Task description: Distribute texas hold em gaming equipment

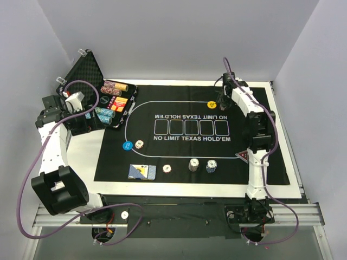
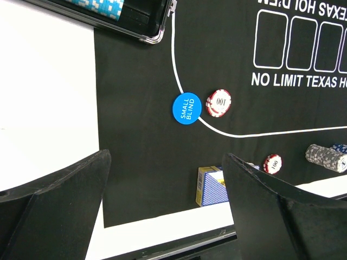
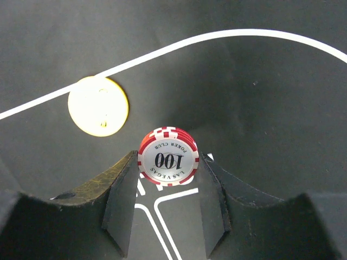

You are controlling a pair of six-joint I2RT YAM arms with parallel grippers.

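1. Near the far edge of the table [image 1: 217, 189], toward its right side, the right gripper [image 3: 168, 160] pinches a red-and-white 100 poker chip [image 3: 167, 157] flat between its fingers.
2. A smooth yellow disc button [image 3: 98, 105] lies just beside the chip, not touching it, on the black felt mat [image 3: 260, 81].
3. The left gripper [image 2: 167, 162] hangs wide open and empty near the left edge.

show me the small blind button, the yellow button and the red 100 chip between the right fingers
small blind button [image 2: 186, 108], left wrist view, middle of its blue face
yellow button [image 3: 98, 105], right wrist view, middle of its face
red 100 chip [image 3: 167, 156], right wrist view, its white printed centre
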